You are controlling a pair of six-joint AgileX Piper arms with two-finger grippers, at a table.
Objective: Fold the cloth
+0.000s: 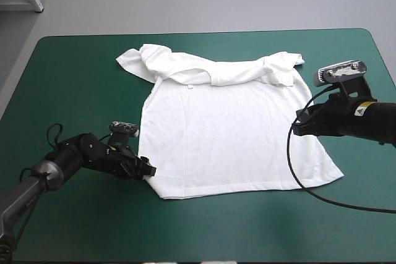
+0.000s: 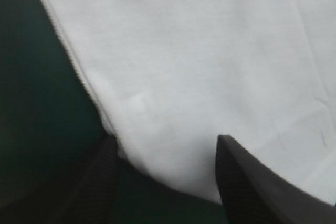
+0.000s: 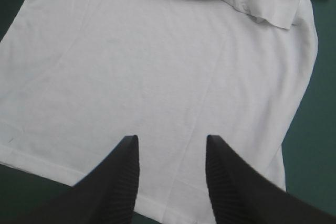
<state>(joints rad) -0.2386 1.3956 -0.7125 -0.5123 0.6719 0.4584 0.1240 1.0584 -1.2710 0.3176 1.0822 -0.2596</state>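
T-shirt [image 1: 229, 134]: white, short-sleeved, laid flat at the middle of the teal-green table [image 1: 74, 91], neck end toward the far edge. The hem [image 1: 247, 185] is turned toward the near edge.

The cloth is seen as a thin, soft knit. The body is mostly smooth, marked only by faint long creases, and widens toward the hem, where a stitched band is noted. Both sleeves [image 1: 247, 71] are folded inward across the shoulders, forming a rumpled band at the far end.

A small white neck tag [image 1: 190, 86] is seen just below that band; no writing can be read on it. A yellow sticker [image 1: 366, 108] is noted on the right arm, too small to be read.

The left arm is stretched low over the table from the near-left, with the left gripper [image 1: 150, 172] set at the hem's left corner. Its black fingers [image 2: 105, 182] are held apart, with the shirt's corner lying between them, and nothing is clamped.

The right arm is held level from the right, with the right gripper [image 1: 296, 125] high above the shirt's right side. Its ribbed fingers are spread, and flat cloth is seen between and ahead of them. No contact with the cloth is made.
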